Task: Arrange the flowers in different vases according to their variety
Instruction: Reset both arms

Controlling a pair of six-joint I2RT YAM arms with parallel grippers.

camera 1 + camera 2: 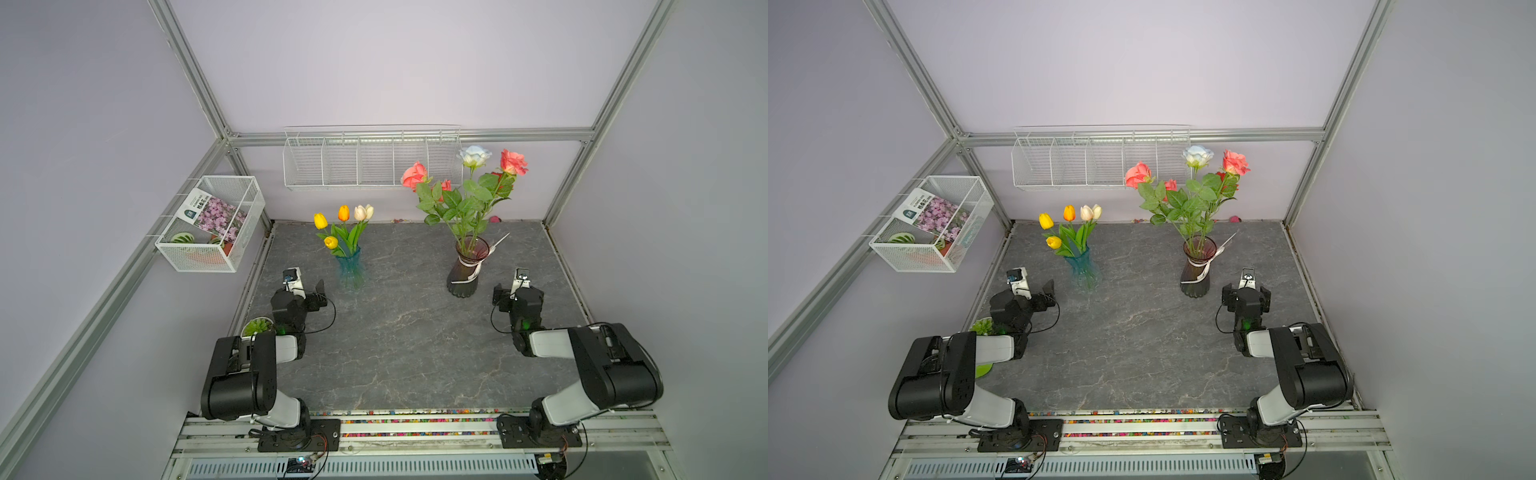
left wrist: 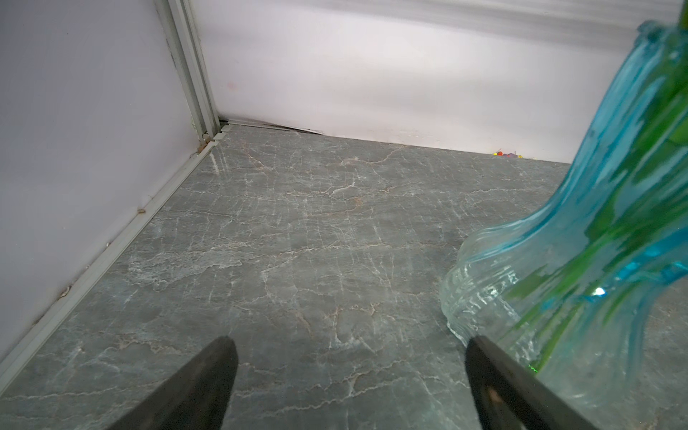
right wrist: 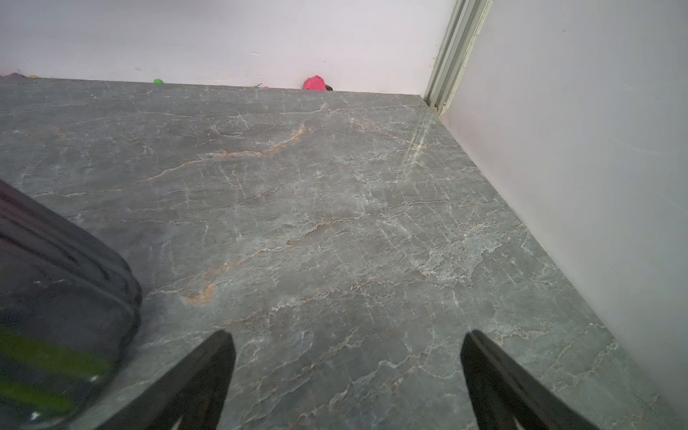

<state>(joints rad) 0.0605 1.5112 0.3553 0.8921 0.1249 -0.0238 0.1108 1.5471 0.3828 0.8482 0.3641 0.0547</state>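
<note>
Yellow, orange and cream tulips stand in the teal-blue vase at the back left of the grey marbled table. Coral-pink, red and white-blue roses stand in the taller dark maroon vase, tied with white ribbon, at the back right. My left gripper hovers open just left of the teal vase, and nothing lies between its fingers. My right gripper stands open just right of the maroon vase; it is empty too.
A white mesh basket on the left wall holds a purple-flower packet. A white wire rack hangs on the back wall. A green succulent in a white pot sits beside my left arm. A pink scrap lies by the back wall.
</note>
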